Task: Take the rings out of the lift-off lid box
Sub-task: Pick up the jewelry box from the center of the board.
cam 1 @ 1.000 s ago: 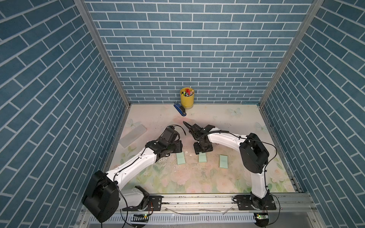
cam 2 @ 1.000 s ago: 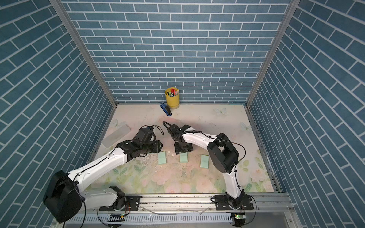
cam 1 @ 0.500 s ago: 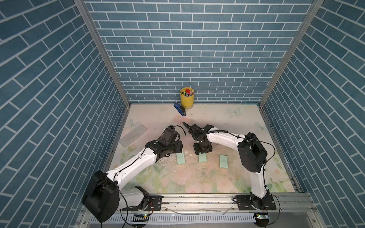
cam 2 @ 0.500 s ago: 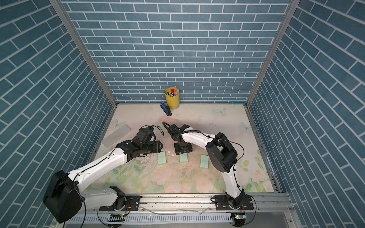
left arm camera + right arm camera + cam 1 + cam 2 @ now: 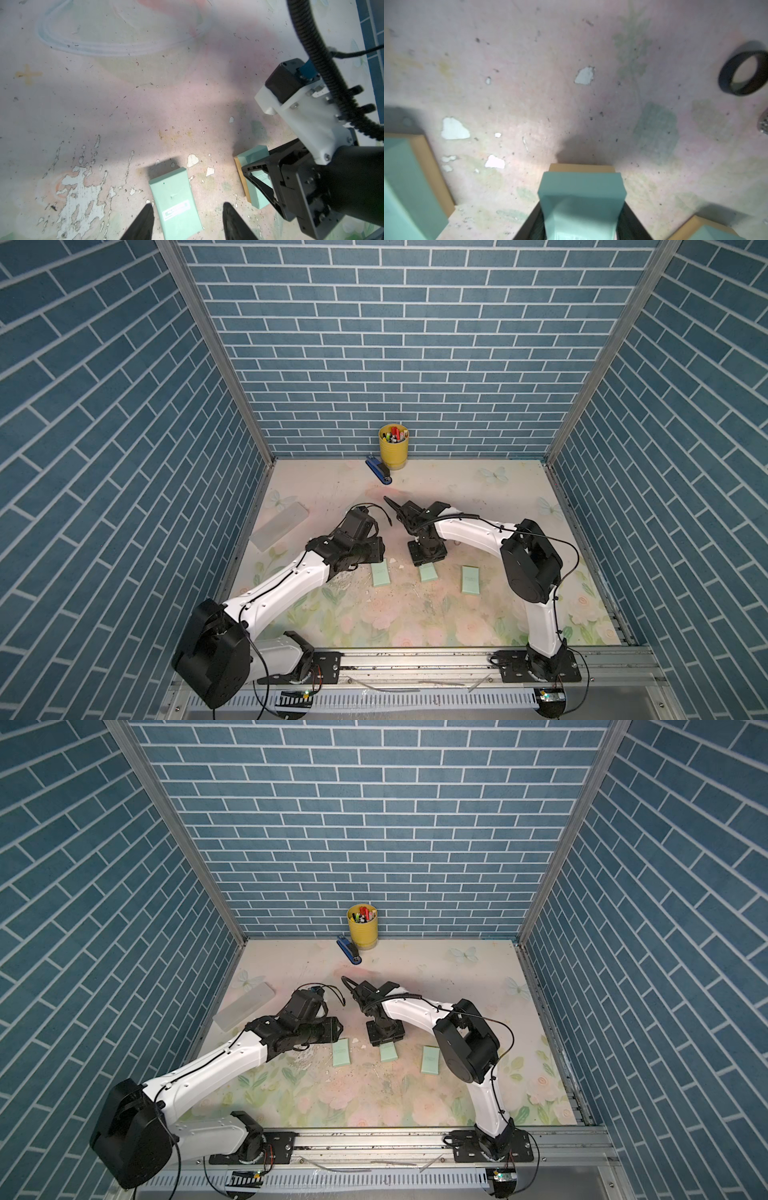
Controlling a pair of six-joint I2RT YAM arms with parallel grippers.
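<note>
Right claw seems clamped on the middle box to lift its lid; left claw gapes astride its left neighbour.

Both top views look steeply down from high in front onto the whole floral-printed bench. Each wrist camera looks down close above it; both share the middle mint-green cardboard box.

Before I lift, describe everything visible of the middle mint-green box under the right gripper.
The middle mint-green rectangular cardboard box lies flat on the floral table, lid still on, a kraft-brown base edge showing beneath. A white label marks its lid. The right gripper straddles its long sides; contact is unclear.
</note>
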